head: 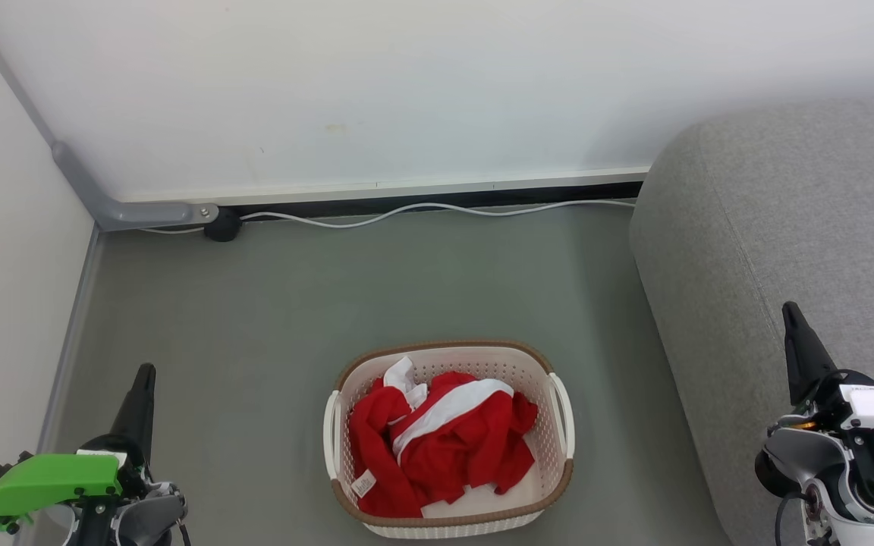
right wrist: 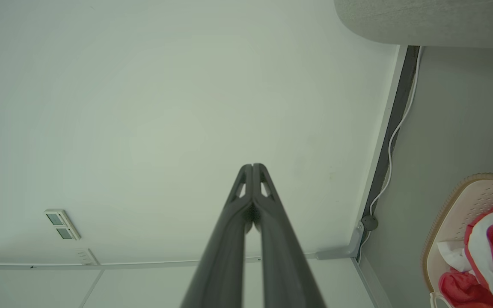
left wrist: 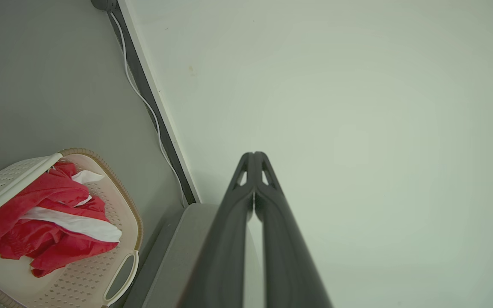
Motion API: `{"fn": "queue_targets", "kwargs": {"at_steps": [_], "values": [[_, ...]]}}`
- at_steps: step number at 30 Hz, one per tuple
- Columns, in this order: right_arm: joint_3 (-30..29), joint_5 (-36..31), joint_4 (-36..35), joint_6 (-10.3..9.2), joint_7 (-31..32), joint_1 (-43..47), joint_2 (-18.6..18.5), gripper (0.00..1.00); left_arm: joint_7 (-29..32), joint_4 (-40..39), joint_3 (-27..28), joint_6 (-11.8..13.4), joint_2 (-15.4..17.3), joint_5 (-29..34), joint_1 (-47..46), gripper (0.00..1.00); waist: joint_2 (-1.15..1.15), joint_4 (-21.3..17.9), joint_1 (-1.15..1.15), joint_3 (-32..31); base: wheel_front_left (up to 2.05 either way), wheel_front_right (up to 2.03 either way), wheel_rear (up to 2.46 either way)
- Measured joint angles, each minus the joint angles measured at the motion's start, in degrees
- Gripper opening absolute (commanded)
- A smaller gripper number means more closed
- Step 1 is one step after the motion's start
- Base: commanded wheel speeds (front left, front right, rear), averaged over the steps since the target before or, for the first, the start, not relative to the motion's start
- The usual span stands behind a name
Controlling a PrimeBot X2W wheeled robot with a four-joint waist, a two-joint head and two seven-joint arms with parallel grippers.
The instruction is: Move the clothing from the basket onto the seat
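The basket (head: pixel 498 365) stands open-topped on the floor (head: pixel 270 318) with bare floor to its left, right and far side, so the way down onto the heaped clothing (head: pixel 452 447) is free from above, hemmed only by the rim and two side handles. To its right the seat (head: pixel 801 243) rises as a bulky rounded block, a strip of floor between them, its top open. The wall (head: pixel 407 91) and a white cable (head: pixel 422 212) along its foot close the far side, well apart from the basket; the left pincer (head: pixel 146 373) and right pincer (head: pixel 790 311), both closed, touch nothing.
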Motion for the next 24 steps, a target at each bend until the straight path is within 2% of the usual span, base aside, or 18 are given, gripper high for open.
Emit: {"fn": "queue_targets", "kwargs": {"at_steps": [18, 19, 24], "values": [[-0.01, 0.0, 0.0, 0.0, 0.0, 0.0, 0.0, 0.0, 0.0, 0.0, 0.0, 0.0, 0.0, 0.0, 0.0, 0.0, 0.0, 0.0, 0.0, 0.0, 0.0, 0.0, 0.0], [0.01, 0.01, 0.24, -0.01, -0.01, 0.09, 0.03, 1.0, 0.0, 0.22, -0.02, 0.01, -0.02, 0.01, 0.07, 1.0, 0.0, 0.0, 0.0, 0.0, 0.0, 0.0, 0.0], [0.32, 0.02, 2.08, -0.08, -0.02, 2.43, 1.08, 1.0, 0.0, 2.24, -0.21, 0.09, -0.97, 0.01, 1.99, 1.0, 0.0, 0.01, 0.0, 0.0, 0.0, 0.0, 0.0]]}}
